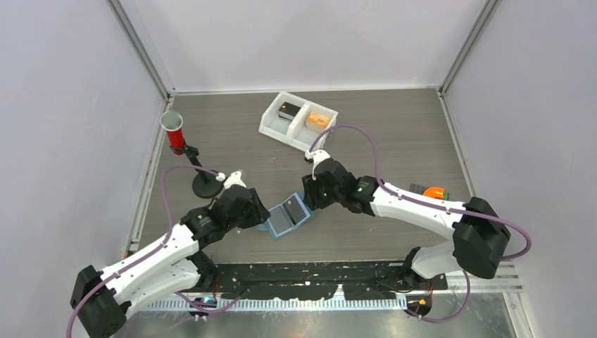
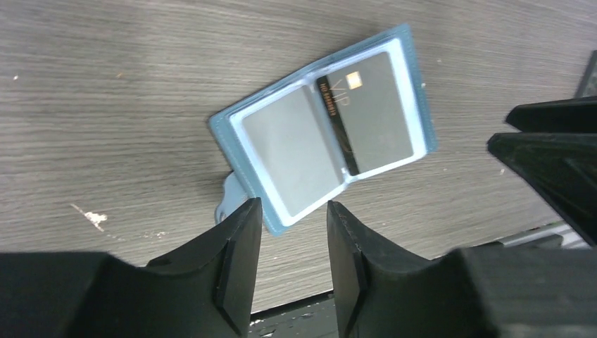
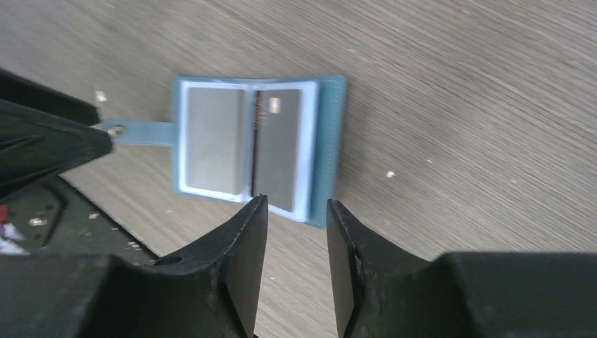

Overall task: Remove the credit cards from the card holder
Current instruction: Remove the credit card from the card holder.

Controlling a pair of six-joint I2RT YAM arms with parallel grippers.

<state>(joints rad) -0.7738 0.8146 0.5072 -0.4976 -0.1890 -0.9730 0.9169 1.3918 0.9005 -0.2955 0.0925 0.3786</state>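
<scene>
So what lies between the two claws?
The open card holder, flat on the table; the top view shows it between the left claw and right claw.

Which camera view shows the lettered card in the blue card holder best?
The left wrist view: the card lies sharp in the open card holder, gold chip and lettering visible. The right wrist view shows it blurred, lettering unreadable. The top external view shows only a tiny grey rectangle.

The light-blue card holder (image 3: 329, 141) lies open flat near the table's (image 1: 394, 127) near edge, mid-width; grey credit cards (image 3: 278, 144) fill both sleeves.
</scene>
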